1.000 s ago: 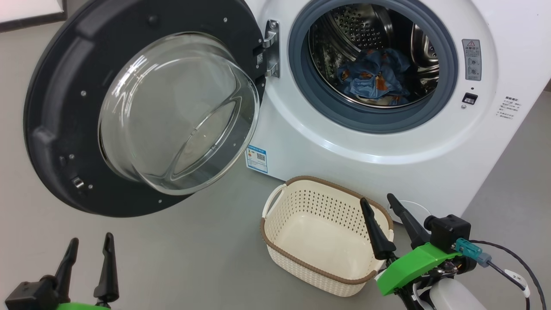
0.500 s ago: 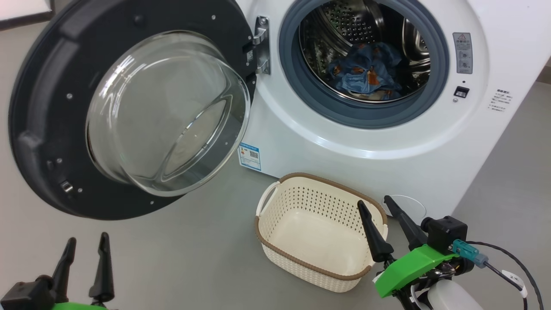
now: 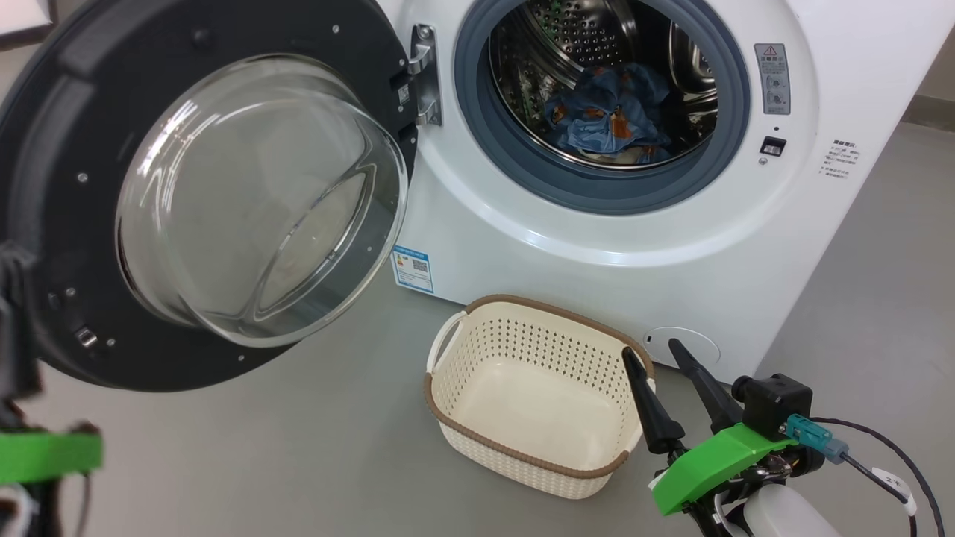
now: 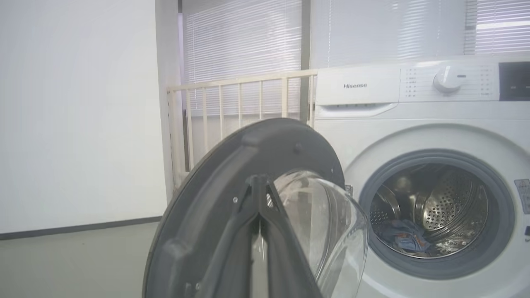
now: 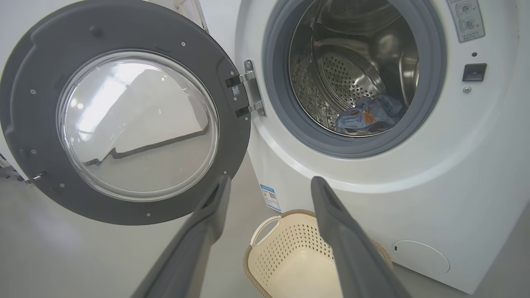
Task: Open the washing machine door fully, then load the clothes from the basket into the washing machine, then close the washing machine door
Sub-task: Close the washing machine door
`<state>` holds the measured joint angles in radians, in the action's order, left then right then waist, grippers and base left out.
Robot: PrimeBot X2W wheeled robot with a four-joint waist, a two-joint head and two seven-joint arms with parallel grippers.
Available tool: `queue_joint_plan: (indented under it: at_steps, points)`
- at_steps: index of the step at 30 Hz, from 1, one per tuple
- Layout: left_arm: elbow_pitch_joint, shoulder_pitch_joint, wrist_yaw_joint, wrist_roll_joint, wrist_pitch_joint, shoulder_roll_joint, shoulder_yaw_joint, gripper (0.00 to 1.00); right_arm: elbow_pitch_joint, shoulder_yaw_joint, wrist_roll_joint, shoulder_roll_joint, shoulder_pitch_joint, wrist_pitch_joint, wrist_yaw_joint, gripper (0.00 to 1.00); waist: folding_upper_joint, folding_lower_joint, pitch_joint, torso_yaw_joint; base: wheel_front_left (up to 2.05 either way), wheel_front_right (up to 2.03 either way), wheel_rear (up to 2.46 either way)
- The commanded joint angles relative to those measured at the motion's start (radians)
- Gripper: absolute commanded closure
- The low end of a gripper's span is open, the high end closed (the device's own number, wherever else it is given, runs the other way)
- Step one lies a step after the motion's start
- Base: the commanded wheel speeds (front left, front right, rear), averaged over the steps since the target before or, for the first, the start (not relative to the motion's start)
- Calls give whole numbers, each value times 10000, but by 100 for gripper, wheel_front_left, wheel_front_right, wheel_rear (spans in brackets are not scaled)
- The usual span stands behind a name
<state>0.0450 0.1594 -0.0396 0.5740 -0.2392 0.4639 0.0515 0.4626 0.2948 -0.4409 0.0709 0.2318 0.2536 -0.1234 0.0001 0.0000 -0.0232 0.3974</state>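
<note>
The washing machine [image 3: 597, 261] stands with its door [image 3: 60, 149] swung wide open to the left, glass bowl facing me. Blue printed clothes [image 3: 604, 112] lie inside the steel drum. The cream basket [image 3: 515, 453] sits empty on the floor in front of the machine. My right gripper [image 3: 650, 347] hovers open at the basket's right rim, holding nothing. My left arm [image 3: 45, 455] is a blur at the far left, beside the door's outer edge. In the left wrist view my left gripper [image 4: 258, 179] is shut with its fingers pressed together and empty, pointing at the door [image 4: 207, 186].
Bare grey floor [image 3: 298, 447] spreads left of the basket and under the door. A pale wooden railing [image 4: 232, 103] stands behind the door against the blinds. A dark cable [image 3: 880, 447] loops off my right wrist.
My left gripper has shut and the left arm has risen toward the door's edge. The camera has turned, shifting the whole picture left. The right gripper stays put, still open.
</note>
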Motion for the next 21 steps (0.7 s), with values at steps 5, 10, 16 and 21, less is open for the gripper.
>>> queue_joint_plan:
  at_steps: [5, 10, 16, 21]
  points:
    - [-630, 1701, 612, 1054, 231, 949, -1167, 100, -181, 254, 17, 64, 264, 82, -73, 0, -1, 0, 123, -220, 0, 0, 0]
    - [858, 3142, 1291, 3369, 712, 1221, -2355, 100, -102, 304, 159, 168, 314, 82, -73, 0, -1, 0, 354, -647, 0, 0, 0]
    - [3775, 4393, 1564, 6281, 1916, 1649, -3859, 100, -150, 279, 376, 330, 429, -44, -73, 0, -1, 0, 653, -1244, 0, 0, 0]
    - [6953, 5138, 1634, 7825, 3102, 2213, -4739, 100, -414, 204, 624, 384, 527, -308, -73, 0, -1, 0, 976, -1827, 0, 0, 0]
